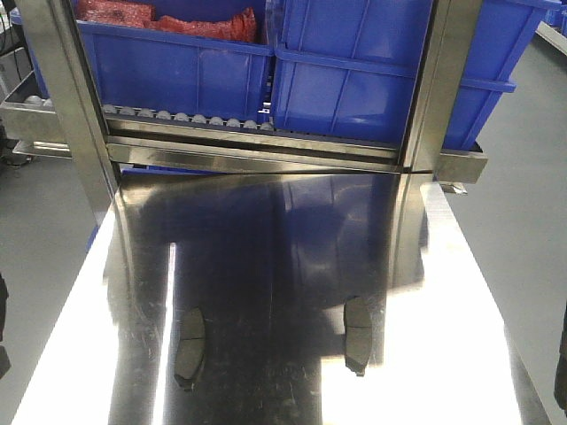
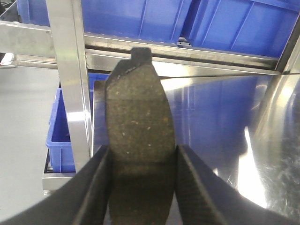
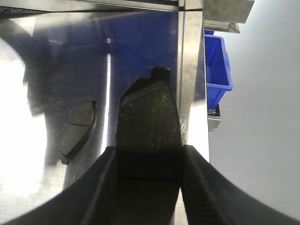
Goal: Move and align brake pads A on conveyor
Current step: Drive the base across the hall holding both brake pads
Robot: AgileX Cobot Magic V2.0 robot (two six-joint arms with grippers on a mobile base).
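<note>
Two brake pads A lie flat on the shiny steel table, one at the front left and one at the front right. In the left wrist view my left gripper is shut on a third pad, which sticks out forward above the table's left edge. My right gripper is shut on another pad over the table's right edge. A pad on the table lies to its left. The conveyor is out of view.
A steel roller rack crosses the table's far end, carrying blue bins; the left one holds red bags. Steel uprights stand at both far corners. Blue crates sit lower beside the table.
</note>
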